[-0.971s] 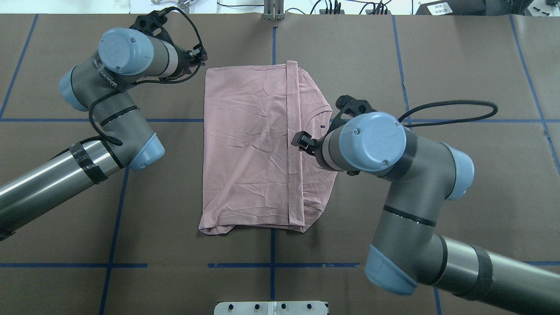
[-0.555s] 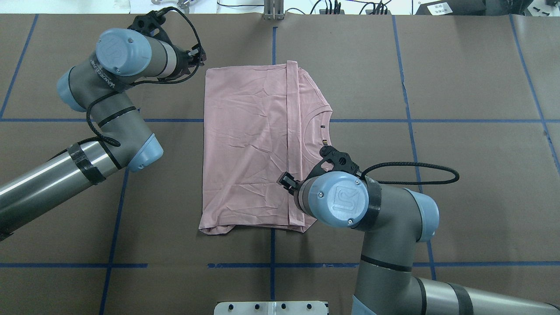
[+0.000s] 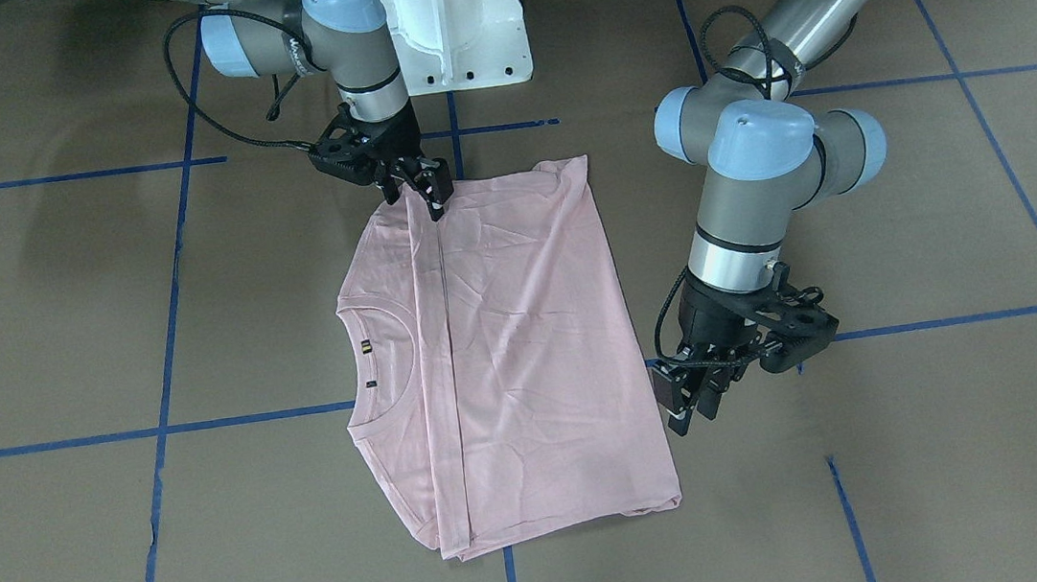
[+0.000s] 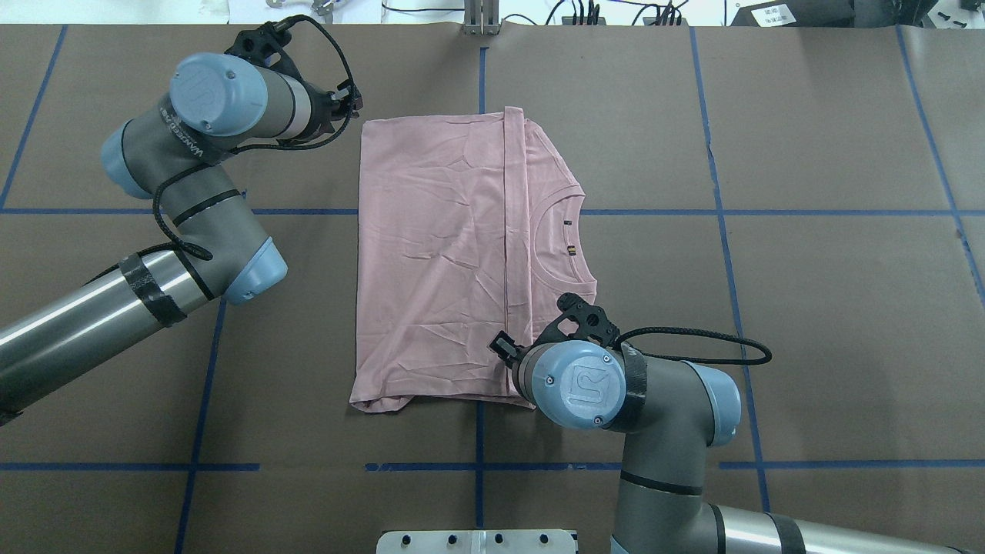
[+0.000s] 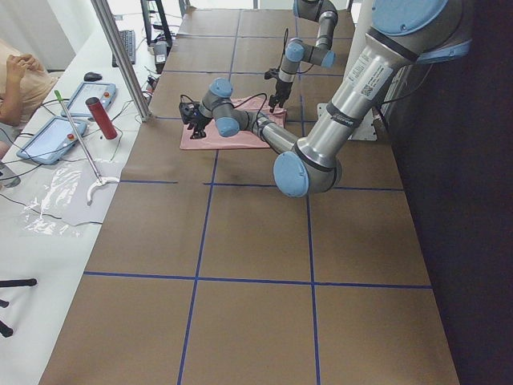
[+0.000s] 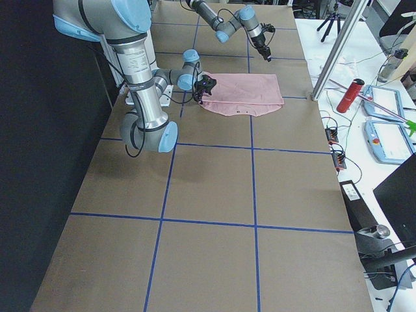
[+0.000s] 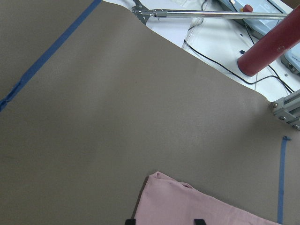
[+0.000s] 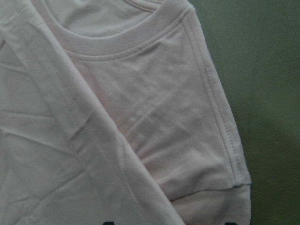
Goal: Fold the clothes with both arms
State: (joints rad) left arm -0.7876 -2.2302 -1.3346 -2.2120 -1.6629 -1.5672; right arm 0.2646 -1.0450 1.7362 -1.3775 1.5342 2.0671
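The pale pink T-shirt (image 4: 439, 261) lies flat on the brown table, one side folded over along a straight seam, collar (image 4: 558, 231) toward the robot's right; no print shows. My left gripper (image 3: 690, 400) is open and empty beside the shirt's far left corner, which shows between its fingertips in the left wrist view (image 7: 187, 206). My right gripper (image 3: 416, 191) is open and empty, low over the shirt's near edge by the fold line. The right wrist view shows the sleeve and collar (image 8: 140, 117) close below. In the overhead view its fingertips are hidden under the wrist.
The white pedestal (image 3: 451, 18) stands at the near edge. Blue tape lines (image 4: 192, 466) cross the table. An aluminium post (image 4: 481, 19), a red bottle (image 7: 272, 42) and cables sit beyond the far edge, close to the left gripper.
My right arm has moved from over the collar area toward the robot, along the fold line to the shirt's near edge. The left arm has hardly moved. The shirt lies unchanged.
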